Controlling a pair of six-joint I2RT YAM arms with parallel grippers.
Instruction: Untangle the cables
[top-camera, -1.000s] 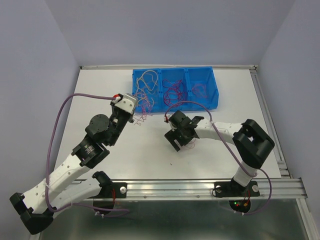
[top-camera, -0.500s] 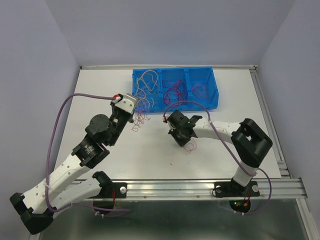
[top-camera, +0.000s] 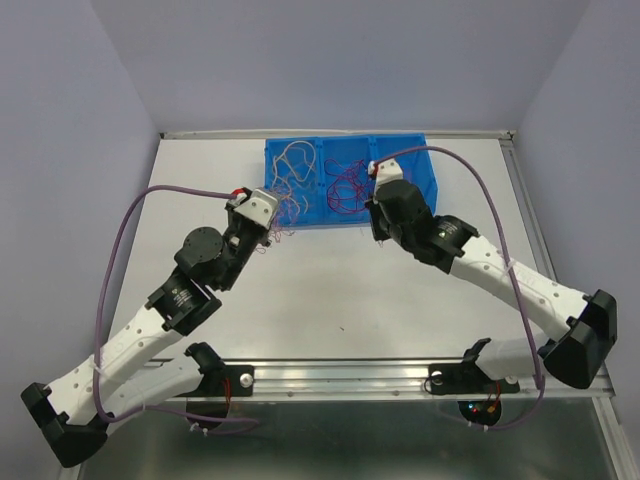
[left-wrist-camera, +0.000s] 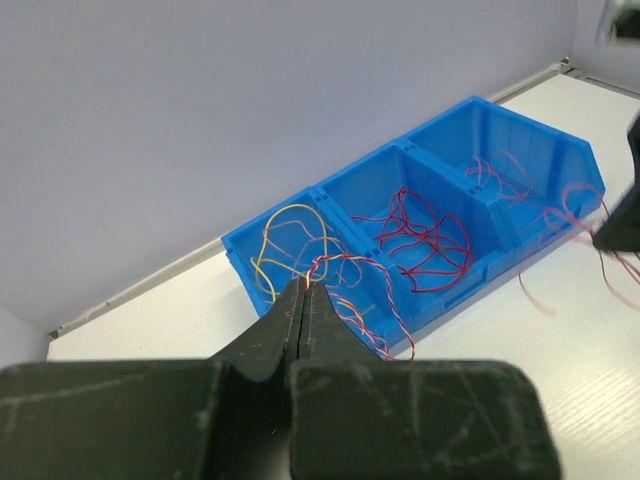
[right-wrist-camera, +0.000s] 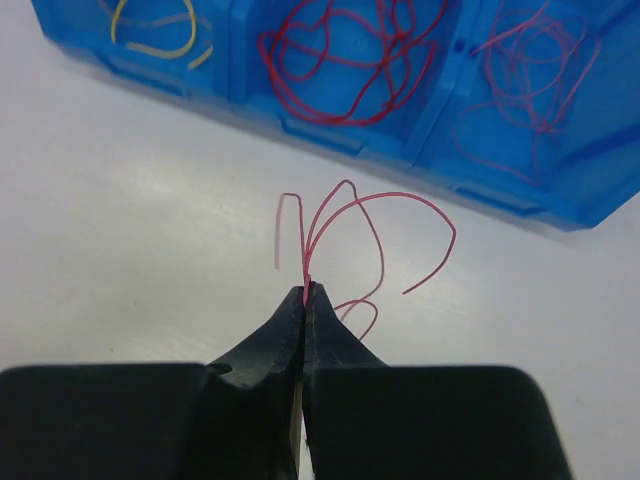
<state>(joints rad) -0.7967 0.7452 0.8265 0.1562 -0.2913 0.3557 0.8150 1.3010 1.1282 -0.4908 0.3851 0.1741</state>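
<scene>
At the left front corner of the blue bin (left-wrist-camera: 455, 298), the left gripper (left-wrist-camera: 305, 286) has its fingers pressed together on a twisted bunch of red, cream and pink cables (left-wrist-camera: 345, 300) that trails down the bin's front wall. Inside the bin, cream cables (left-wrist-camera: 285, 228) lie in the left compartment, dark red cables (left-wrist-camera: 420, 235) in the middle one and pink cables (left-wrist-camera: 500, 178) in the right one. In front of the bin's middle compartment, over the table (right-wrist-camera: 120, 200), the right gripper (right-wrist-camera: 305, 292) pinches a few looping reddish-pink cables (right-wrist-camera: 345, 185) that arc toward the front wall but stop short of it.
</scene>
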